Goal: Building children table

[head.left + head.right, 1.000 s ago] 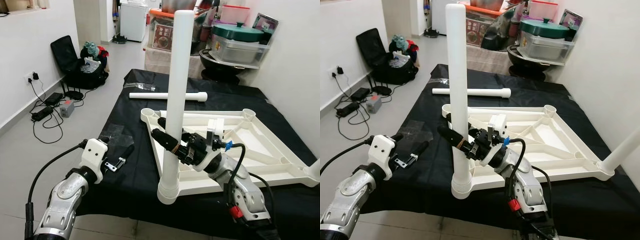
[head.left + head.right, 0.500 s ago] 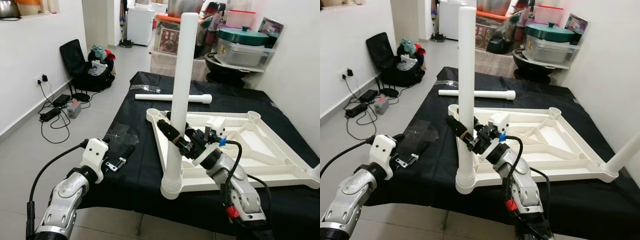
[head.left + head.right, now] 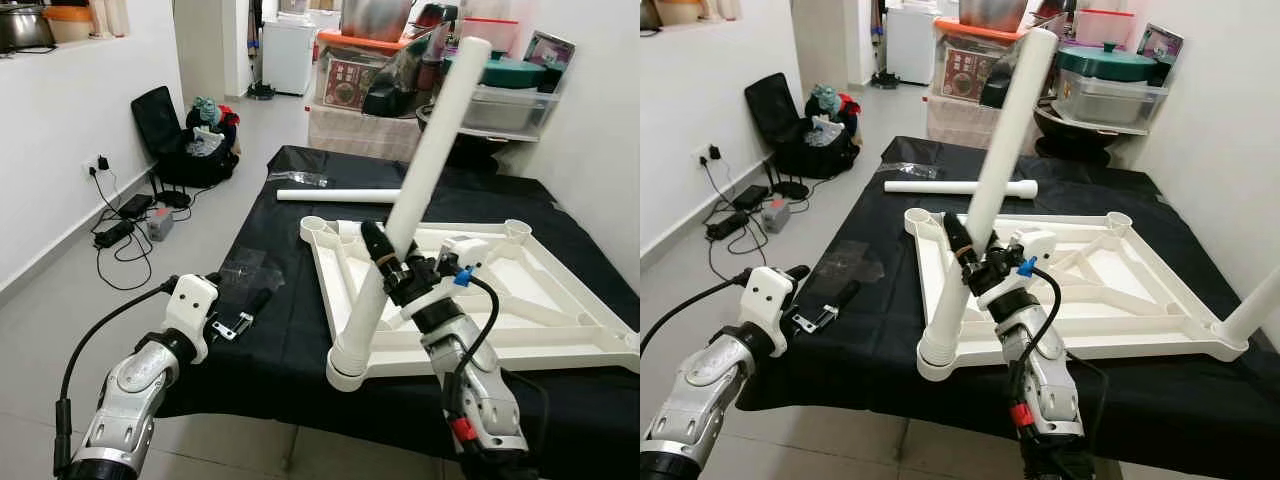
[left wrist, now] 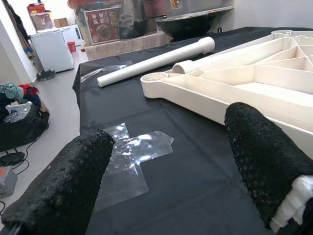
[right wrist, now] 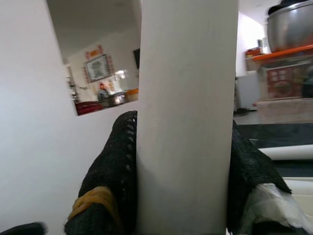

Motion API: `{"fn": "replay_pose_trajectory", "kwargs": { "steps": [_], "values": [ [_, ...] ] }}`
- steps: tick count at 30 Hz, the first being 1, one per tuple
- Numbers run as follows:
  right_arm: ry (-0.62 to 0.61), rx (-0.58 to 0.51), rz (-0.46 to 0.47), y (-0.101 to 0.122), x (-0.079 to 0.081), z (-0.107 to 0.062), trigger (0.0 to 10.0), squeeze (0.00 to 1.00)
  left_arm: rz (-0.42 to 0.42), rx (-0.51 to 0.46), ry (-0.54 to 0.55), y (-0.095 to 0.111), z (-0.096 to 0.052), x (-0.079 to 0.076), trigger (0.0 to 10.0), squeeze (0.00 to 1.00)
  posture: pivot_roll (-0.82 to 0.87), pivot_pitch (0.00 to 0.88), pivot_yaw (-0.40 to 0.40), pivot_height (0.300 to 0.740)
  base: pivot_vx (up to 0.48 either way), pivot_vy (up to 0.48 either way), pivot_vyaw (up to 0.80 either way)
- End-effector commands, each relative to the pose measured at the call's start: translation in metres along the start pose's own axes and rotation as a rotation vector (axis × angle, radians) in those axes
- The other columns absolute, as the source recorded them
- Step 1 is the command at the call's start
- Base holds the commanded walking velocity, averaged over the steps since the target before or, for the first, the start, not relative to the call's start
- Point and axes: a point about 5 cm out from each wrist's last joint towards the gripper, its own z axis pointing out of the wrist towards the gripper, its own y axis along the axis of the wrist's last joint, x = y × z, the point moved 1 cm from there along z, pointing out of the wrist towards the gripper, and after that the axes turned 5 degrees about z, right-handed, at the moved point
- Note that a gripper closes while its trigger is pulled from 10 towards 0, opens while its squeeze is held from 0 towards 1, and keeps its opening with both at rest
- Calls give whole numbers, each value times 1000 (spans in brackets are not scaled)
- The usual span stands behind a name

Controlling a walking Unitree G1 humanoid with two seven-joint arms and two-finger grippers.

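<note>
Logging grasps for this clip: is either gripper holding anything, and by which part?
The right gripper is shut on the white table leg, gripping the shaft's lower half, above its collar. The left gripper is open, holding nothing.

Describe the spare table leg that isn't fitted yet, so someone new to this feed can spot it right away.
On the black-covered table lies an upside-down white tabletop frame. Just beyond its far edge, the loose leg lies flat on the cloth. Unlike the tilted leg clamped in the right gripper, nothing touches it.
</note>
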Motion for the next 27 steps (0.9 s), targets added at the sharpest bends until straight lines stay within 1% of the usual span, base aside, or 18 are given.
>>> {"fn": "replay_pose_trajectory", "kwargs": {
  "steps": [1, 4, 7, 8, 10, 12, 13, 14, 15, 16, 19, 20, 21, 22, 23, 25, 26, 27],
  "values": [
    [-223, 144, -76, -26, -39, -27, 0, 0, -6, 1, -7, -3, -1, -1, 10000, 0, 80, 0, -75, 740, 0, 0, 0],
    [-231, 143, -83, -27, -39, -27, 0, 0, -5, 5, -7, -4, -2, -1, 10000, 0, 79, 0, -74, 740, 0, 0, 0],
    [-193, 128, -99, -27, -31, -26, 0, 0, -4, 4, -9, -3, -1, -1, 10000, 0, 77, 0, -72, 740, 0, 0, 0],
    [-152, 115, -94, -27, -27, -26, 0, 0, -4, 2, -10, -2, 0, -1, 10000, 0, 75, 0, -69, 740, 0, 0, 0],
    [-152, 115, -94, -27, -27, -26, 0, 0, -4, 2, -10, -2, 0, -1, 10000, 0, 75, 0, -69, 740, 0, 0, 0],
    [-11, 99, -109, -23, -17, -27, 0, 0, -3, -1, -13, -2, 2, -1, 10000, 0, 75, 0, -71, 740, 0, 0, 0],
    [-11, 99, -109, -23, -17, -27, 0, 0, -3, -1, -13, -2, 2, -1, 10000, 0, 75, 0, -71, 740, 0, 0, 0],
    [100, 102, -120, -18, -10, -28, 0, 0, -2, -5, -12, -1, 3, -1, 10000, 0, 83, 0, -75, 740, 0, 0, 0],
    [144, 111, -133, -16, -8, -28, 0, 0, -2, -4, -10, -1, 2, 0, 10000, 0, 83, 0, -75, 740, 0, 0, 0],
    [144, 111, -133, -16, -8, -28, 0, 0, -2, -4, -10, -1, 2, 0, 10000, 0, 83, 0, -75, 740, 0, 0, 0],
    [239, 150, -166, -17, -6, -30, 0, 0, 1, 4, -8, -4, -1, 1, 10000, 0, 84, 0, -76, 740, 0, 0, 0],
    [239, 150, -166, -17, -6, -30, 0, 0, 1, 4, -8, -4, -1, 1, 10000, 0, 84, 0, -76, 740, 0, 0, 0],
    [290, 177, -173, -17, -5, -30, 0, 0, 2, 4, -9, -4, -1, 1, 10000, 0, 86, 0, -78, 740, 0, 0, 0],
    [290, 177, -173, -17, -5, -30, 0, 0, 2, 4, -9, -4, -1, 1, 10000, 0, 86, 0, -78, 740, 0, 0, 0],
    [337, 205, -185, -16, -6, -30, 0, 0, 2, 3, -8, -3, -1, 2, 10000, 0, 87, 0, -84, 740, 0, 0, 0],
    [337, 205, -185, -16, -6, -30, 0, 0, 2, 3, -8, -3, -1, 2, 10000, 0, 87, 0, -84, 740, 0, 0, 0],
    [364, 222, -192, -16, -6, -30, 0, 0, 2, 2, -7, -3, -1, 3, 10000, 0, 87, 0, -84, 740, 0, 0, 0],
    [376, 236, -179, -11, -15, -26, 0, 0, 1, -1, -4, -2, 0, 2, 10000, 0, 95, 0, -92, 740, 0, 0, 0]
  ]
}}
